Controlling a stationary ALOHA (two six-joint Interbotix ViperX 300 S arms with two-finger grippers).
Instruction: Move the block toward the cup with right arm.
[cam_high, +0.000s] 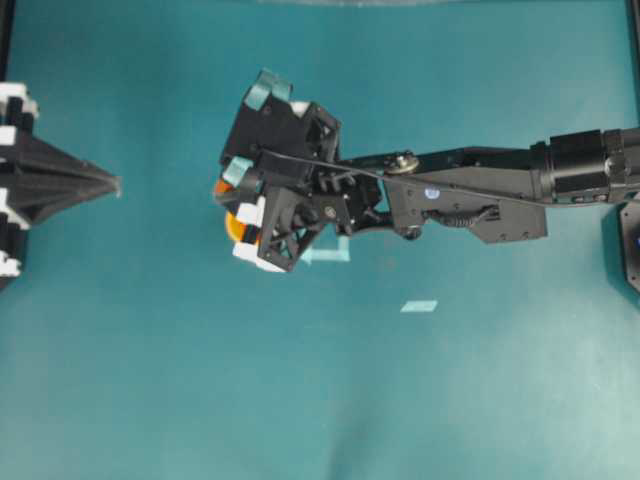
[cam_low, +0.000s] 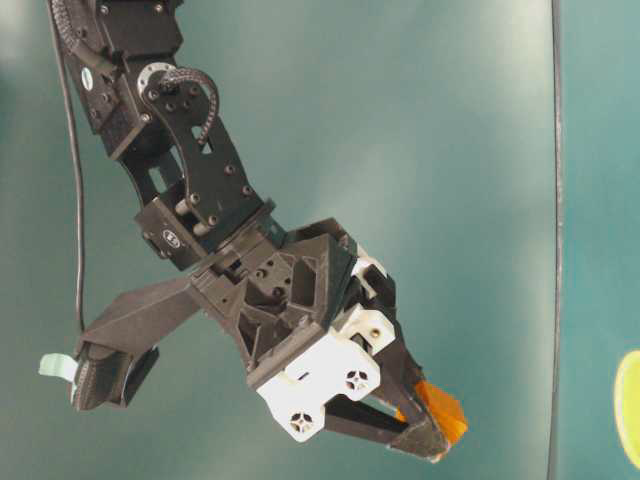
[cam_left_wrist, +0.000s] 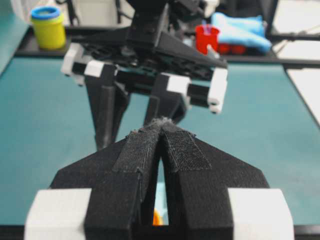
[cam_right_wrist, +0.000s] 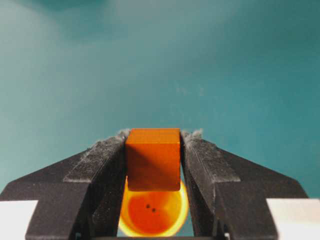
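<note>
My right gripper (cam_right_wrist: 152, 136) is shut on the small orange block (cam_right_wrist: 152, 157), which is pinched between the two black finger pads. Directly below the block, the round yellow-rimmed cup (cam_right_wrist: 154, 214) shows with its orange inside. From overhead the right arm reaches to left of centre, and its gripper (cam_high: 228, 205) covers most of the block (cam_high: 219, 187) and the cup (cam_high: 235, 228). At table level the block (cam_low: 440, 410) hangs clear of the yellow cup (cam_low: 630, 408). My left gripper (cam_high: 113, 185) rests at the left edge, its pointed tips (cam_left_wrist: 162, 125) closed on nothing.
A pale tape square outline (cam_high: 330, 250) lies under the right wrist, and a tape scrap (cam_high: 419, 306) lies nearer the front. Beyond the table stand a yellow tub with a blue lid (cam_left_wrist: 47, 25), a red cup (cam_left_wrist: 206, 37) and a blue cloth (cam_left_wrist: 240, 30).
</note>
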